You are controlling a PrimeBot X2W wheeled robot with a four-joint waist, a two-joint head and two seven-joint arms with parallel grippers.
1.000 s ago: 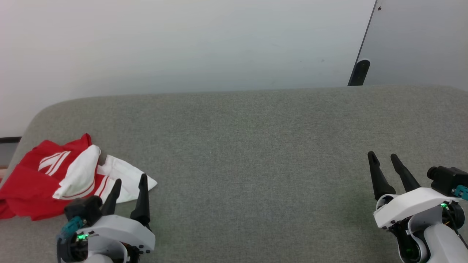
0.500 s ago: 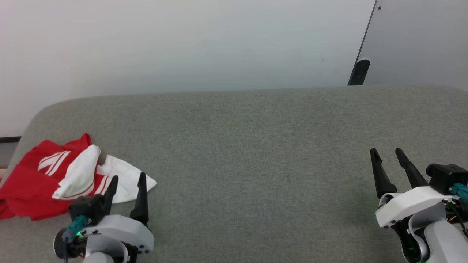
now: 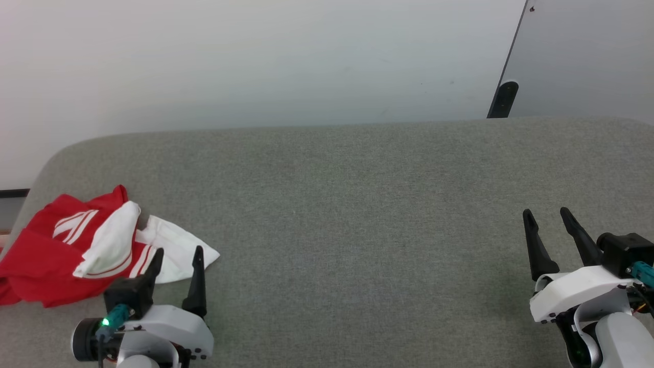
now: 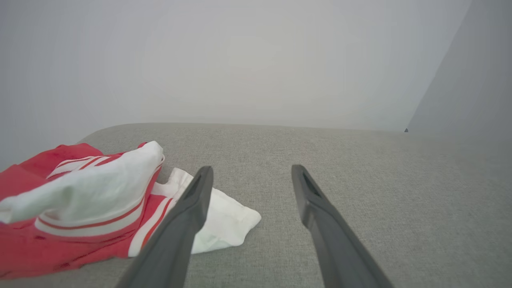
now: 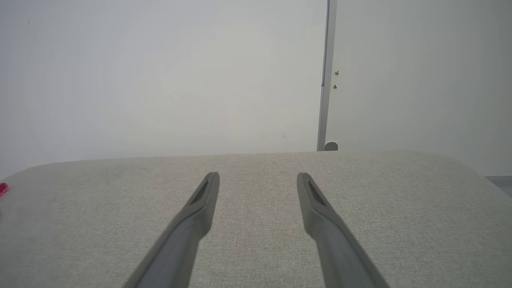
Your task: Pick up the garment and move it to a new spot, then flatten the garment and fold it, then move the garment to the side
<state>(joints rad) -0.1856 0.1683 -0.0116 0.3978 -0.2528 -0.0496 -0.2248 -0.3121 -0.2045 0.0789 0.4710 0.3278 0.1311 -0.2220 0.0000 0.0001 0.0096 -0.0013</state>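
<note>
Garment (image 3: 46,255) just beside left end effector (image 3: 179,250) — right end effector (image 3: 545,211) well apart, both spread

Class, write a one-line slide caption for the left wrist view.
Open left gripper at the edge of a crumpled red-and-white jersey on the grey surface.

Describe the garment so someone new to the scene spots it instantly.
Start at the wide grey surface. At its left edge, by the open left gripper, lies the garment: a crumpled red heap with white panels and stripes, bright against the plain grey.
</note>
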